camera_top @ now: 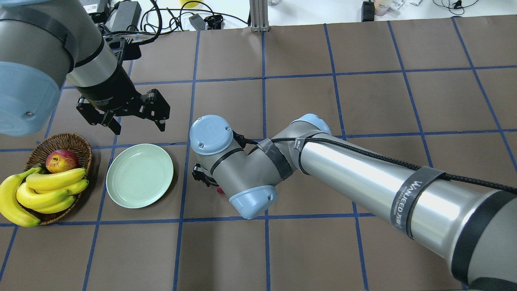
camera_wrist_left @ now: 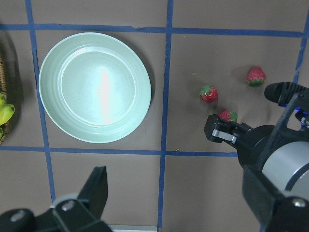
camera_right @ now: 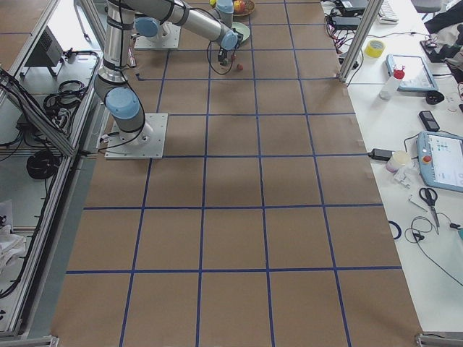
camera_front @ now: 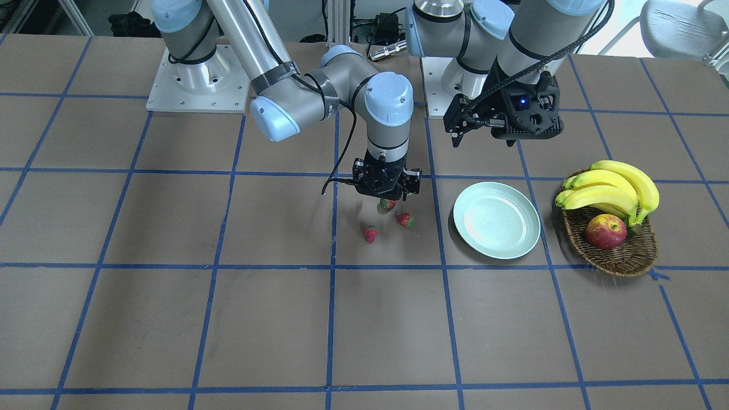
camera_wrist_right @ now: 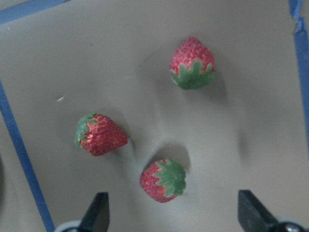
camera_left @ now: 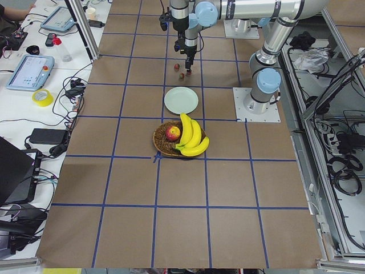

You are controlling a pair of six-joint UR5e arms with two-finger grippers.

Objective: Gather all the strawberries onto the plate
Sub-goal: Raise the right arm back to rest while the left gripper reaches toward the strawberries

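Three strawberries lie on the brown table left of the plate: one, one, and one partly under my right gripper. In the right wrist view the gripper is open and hovers above them; the nearest strawberry lies between its fingers, the others lie farther out. The pale mint-green plate has nothing on it. My left gripper is open and empty, held high beyond the plate.
A brown wicker basket with bananas and a red-yellow apple stands right beside the plate. Blue tape lines grid the table. The right arm's forearm stretches across the table's middle.
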